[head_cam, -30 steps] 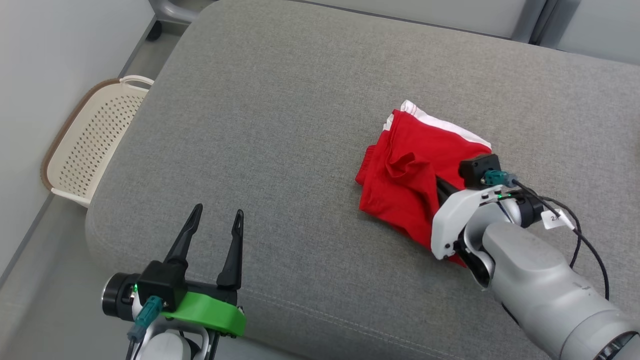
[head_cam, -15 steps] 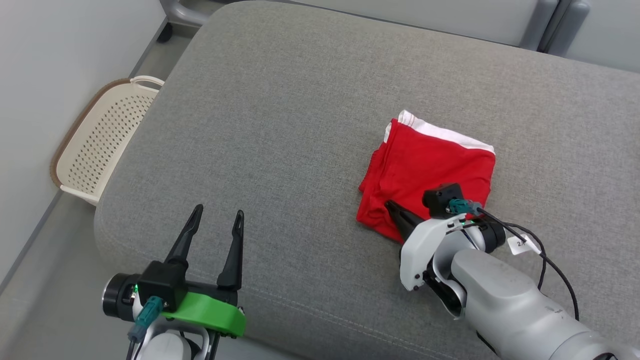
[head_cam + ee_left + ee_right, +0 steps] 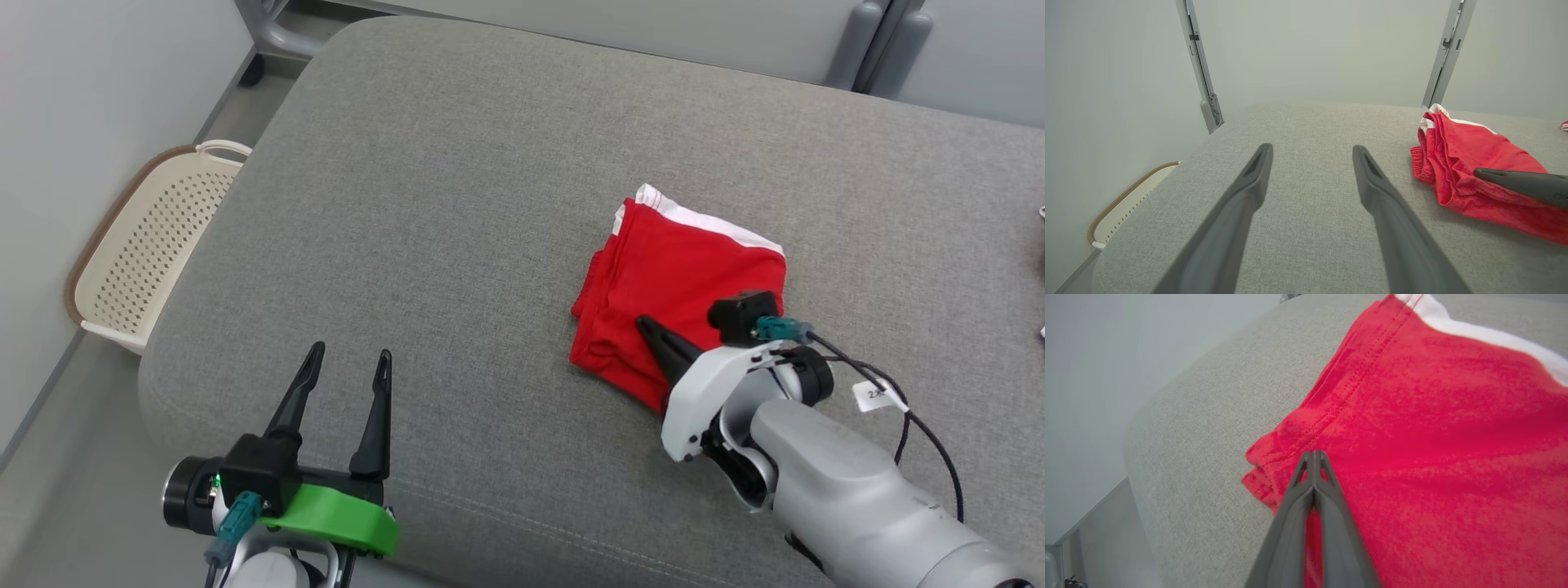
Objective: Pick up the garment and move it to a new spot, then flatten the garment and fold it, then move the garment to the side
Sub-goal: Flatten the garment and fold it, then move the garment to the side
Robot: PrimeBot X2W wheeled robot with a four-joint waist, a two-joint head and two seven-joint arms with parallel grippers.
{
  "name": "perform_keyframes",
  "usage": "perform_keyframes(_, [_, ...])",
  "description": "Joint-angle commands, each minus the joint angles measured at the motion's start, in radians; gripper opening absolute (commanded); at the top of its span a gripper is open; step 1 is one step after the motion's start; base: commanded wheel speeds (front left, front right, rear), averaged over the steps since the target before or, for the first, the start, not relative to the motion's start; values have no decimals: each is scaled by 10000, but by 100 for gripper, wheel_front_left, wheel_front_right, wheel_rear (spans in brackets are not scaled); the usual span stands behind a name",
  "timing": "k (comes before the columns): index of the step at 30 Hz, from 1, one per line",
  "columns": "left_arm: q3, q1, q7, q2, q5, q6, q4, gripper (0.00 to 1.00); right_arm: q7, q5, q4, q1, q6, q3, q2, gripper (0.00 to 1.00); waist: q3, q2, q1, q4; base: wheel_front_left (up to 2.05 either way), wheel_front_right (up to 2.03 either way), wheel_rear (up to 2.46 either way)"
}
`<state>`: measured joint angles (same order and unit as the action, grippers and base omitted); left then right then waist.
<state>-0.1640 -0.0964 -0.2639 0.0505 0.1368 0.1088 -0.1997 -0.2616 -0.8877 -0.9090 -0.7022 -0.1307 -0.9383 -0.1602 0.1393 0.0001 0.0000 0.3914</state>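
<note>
1. The garment (image 3: pixel 678 278), red with a white band, lies folded on the grey cushion (image 3: pixel 457 204), under and ahead of the right fingers (image 3: pixel 653 335) and well to the right of the left fingers (image 3: pixel 375 408)
2. Folded, it is close to square, so its long axis is hard to call; the white band edge lies farthest ahead of the right fingertips and off to their right
3. Its bunched, stacked hems face left of the right fingers, toward the left fingers
4. The right fingers are pressed together and point across the garment's near left corner; whether they touch the cloth I cannot tell
5. The left fingers stand apart over bare cushion
6. The right wrist view gives the double stitching of a hem (image 3: pixel 1359 375) running on ahead of the tips toward the band, too fine for the head view
7. The left wrist view gives the folded layers edge-on, with the right fingers lying low over them
8. The head view gives most of the outline, plus a cream basket (image 3: pixel 122 261) on the floor, ahead and left of the left fingers
</note>
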Motion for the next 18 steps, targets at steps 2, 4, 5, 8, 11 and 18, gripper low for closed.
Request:
perform_keyframes(2, [59, 104, 1, 6, -74, -40, 64, 100, -39, 115, 196, -20, 2, 539, -322, 97, -136, -1, 0, -204, 0, 0, 0])
perform_keyframes(4, [88, 168, 0, 6, -94, -39, 94, 100, -40, 227, 346, 68, 2, 1012, -543, 100, -202, -1, 0, -304, 0, 0, 0])
perform_keyframes(5, [102, 207, 1, 8, -115, -40, 101, 100, -39, 285, 403, 139, 2, 1222, -650, 100, -234, -1, 0, -355, 0, 0, 0])
perform_keyframes(8, [139, 254, 1, 8, -172, -35, 116, 100, -36, 479, 439, 326, 2, 1759, -988, 100, -318, -1, 0, -485, 0, 0, 0])
perform_keyframes(11, [177, 311, 1, 6, -196, -28, 151, 100, -34, 582, 347, 396, 2, 2101, -1225, 100, -395, -1, 0, -600, 0, 0, 0])
perform_keyframes(18, [247, 398, 1, 6, -255, 14, 195, 100, 283, 11, -108, 429, 2, 2065, -1430, 100, -463, -1, 0, -754, 0, 0, 0])
